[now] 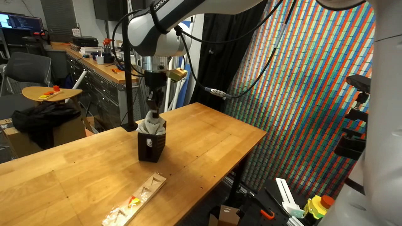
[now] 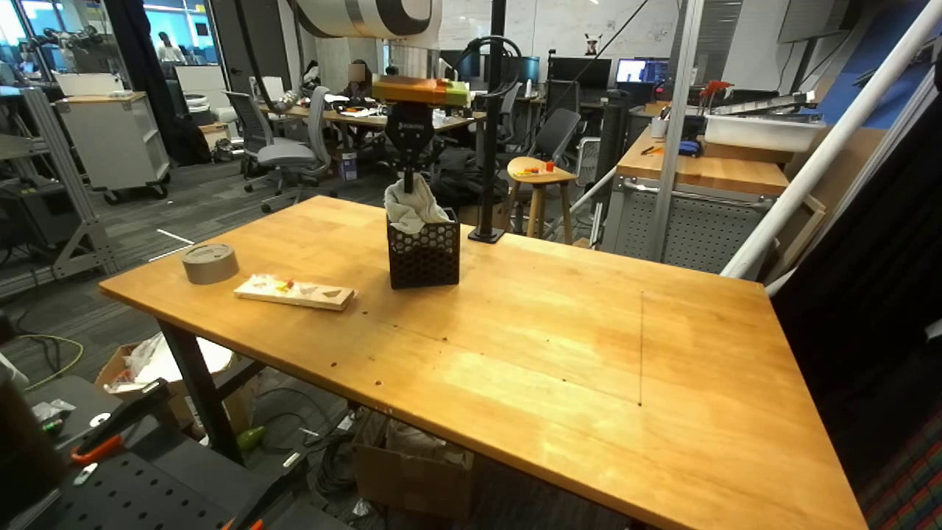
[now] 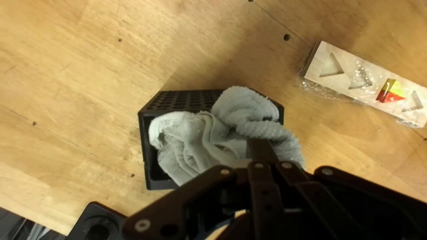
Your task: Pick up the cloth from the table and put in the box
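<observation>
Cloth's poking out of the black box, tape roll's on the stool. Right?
Not the stool: the tape roll sits on the table, near the wooden board, as an exterior view shows. The cloth does poke out of the black box.

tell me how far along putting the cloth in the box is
Done: the light-grey fabric cloth sits partly inside the black honeycomb-sided box. In hand: the black end effector appears closed on the cloth's raised top. Left: cloth bulges above the box, so probably lowering it, releasing and withdrawing.
</observation>
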Robot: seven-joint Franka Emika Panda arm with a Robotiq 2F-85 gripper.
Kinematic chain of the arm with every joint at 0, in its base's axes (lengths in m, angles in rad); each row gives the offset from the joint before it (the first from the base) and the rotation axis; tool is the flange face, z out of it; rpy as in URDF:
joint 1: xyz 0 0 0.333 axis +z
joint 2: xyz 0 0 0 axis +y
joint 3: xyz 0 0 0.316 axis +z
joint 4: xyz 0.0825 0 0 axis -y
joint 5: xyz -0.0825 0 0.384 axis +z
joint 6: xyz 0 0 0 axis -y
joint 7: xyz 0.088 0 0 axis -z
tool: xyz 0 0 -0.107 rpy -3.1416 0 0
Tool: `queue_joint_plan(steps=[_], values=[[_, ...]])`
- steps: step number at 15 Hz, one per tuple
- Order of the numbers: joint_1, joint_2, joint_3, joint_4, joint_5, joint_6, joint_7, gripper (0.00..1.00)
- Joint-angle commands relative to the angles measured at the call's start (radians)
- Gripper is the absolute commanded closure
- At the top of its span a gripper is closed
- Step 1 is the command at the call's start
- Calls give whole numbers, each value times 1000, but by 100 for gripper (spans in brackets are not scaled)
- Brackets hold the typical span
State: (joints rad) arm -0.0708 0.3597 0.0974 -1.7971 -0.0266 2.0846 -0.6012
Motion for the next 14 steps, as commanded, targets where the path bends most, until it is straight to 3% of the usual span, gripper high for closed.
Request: queue_joint_plan(steps=[1, 14], values=[[5, 80, -6, 115, -4, -35, -32, 100], [-37, 237, 12, 217, 54, -34, -78, 100]])
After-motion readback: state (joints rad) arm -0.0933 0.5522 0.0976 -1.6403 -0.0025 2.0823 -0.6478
